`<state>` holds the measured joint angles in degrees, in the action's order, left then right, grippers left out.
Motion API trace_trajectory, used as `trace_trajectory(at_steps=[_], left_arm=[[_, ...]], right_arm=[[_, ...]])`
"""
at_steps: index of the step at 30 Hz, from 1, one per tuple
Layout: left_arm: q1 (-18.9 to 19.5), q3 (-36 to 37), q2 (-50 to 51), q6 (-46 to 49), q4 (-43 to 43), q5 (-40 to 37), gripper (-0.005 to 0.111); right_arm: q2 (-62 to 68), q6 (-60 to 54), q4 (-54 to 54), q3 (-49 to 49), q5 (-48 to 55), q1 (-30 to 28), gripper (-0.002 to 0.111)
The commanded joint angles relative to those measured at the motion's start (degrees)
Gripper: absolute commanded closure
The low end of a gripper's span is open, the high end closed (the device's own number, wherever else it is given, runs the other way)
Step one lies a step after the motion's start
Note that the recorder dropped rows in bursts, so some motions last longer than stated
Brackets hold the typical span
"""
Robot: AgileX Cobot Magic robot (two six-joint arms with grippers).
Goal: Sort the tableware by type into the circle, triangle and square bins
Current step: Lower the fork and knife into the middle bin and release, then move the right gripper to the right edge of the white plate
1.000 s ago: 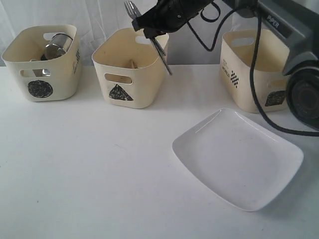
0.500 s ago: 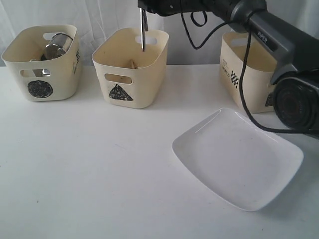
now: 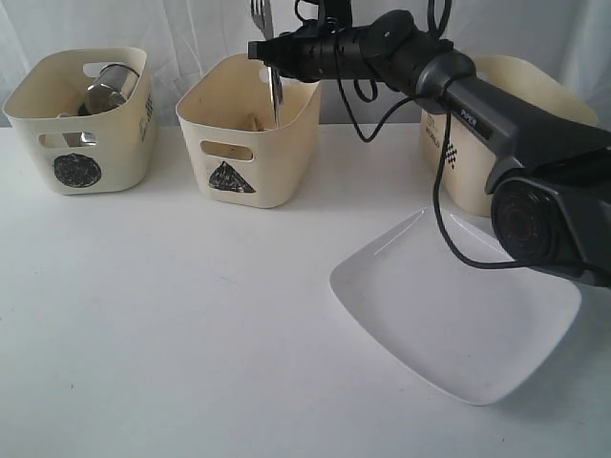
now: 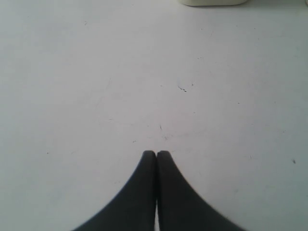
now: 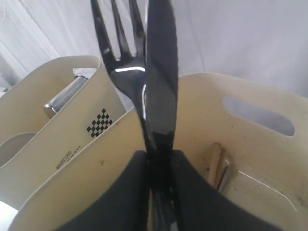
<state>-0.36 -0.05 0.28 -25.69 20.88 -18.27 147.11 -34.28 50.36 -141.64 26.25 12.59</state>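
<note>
Now the right arm sits lower than it did half a second ago. The steel knife and fork [image 3: 275, 95], pinched upright in the right jaws, reaches deeper into the cream triangle-marked plastic tub [image 3: 286, 162], with the fork's tines pointing up. Nothing else has shifted. The large white rounded-square plate [image 3: 458, 315] lies on the white counter [image 3: 172, 315], and a steel mug [image 3: 110, 84] sits in the cream circle-marked tub [image 3: 119, 157]. The left jaws are pressed together, empty, over bare counter. Pale creased cloth [image 3: 191, 29] hangs behind the tubs.
</note>
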Motion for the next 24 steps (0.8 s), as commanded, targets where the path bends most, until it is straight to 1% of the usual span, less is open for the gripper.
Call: trace_trajectory(at_steps=[1,5,8,9,11,14,16,18,19,20,21,23,24], left_arm=[[-0.3,0.0,-0.3,0.0,0.1,-0.8,0.106],[-0.3,0.0,-0.3,0.0,0.1,-0.8,0.106],[-0.3,0.0,-0.3,0.0,0.1,-0.8,0.106],[-0.3,0.0,-0.3,0.0,0.1,-0.8,0.106],[-0.3,0.0,-0.3,0.0,0.1,-0.8,0.106],[-0.3,0.0,-0.3,0.0,0.1,-0.8,0.106],[-0.3,0.0,-0.3,0.0,0.1,-0.8,0.106],[-0.3,0.0,-0.3,0.0,0.1,-0.8,0.106],[-0.3,0.0,-0.3,0.0,0.1,-0.8,0.106],[-0.3,0.0,-0.3,0.0,0.1,-0.8,0.106],[-0.3,0.0,-0.3,0.0,0.1,-0.8,0.106],[-0.3,0.0,-0.3,0.0,0.1,-0.8,0.106],[-0.3,0.0,-0.3,0.0,0.1,-0.8,0.106]], right_arm=[[-0.8,-1.5,0.7,-0.4,-0.6,-0.5,0.084],[-0.9,-1.5,0.7,-0.4,2.7,-0.5,0.083],[-1.9,-1.3,0.6,-0.4,8.3,-1.5,0.084],[-2.4,-1.3,0.4,-0.4,11.4,-2.0,0.085],[-3.3,-1.7,0.0,-0.4,13.9,-2.8,0.091],[-5.4,-1.5,-1.1,-0.4,14.3,-4.2,0.106],[-8.3,5.5,-1.9,-0.4,13.9,-5.8,0.108],[-12.2,13.8,-8.0,-0.4,16.2,-7.3,0.108],[-14.5,20.4,-15.3,-0.4,20.6,-8.0,0.108],[-15.8,23.9,-20.7,-0.4,24.2,-8.1,0.108],[-18.2,29.7,-31.8,-0.4,32.3,-8.1,0.108],[-22.1,34.7,-41.4,-0.2,39.7,-8.1,0.108],[-24.3,34.7,-41.5,-0.2,42.1,-8.5,0.108]])
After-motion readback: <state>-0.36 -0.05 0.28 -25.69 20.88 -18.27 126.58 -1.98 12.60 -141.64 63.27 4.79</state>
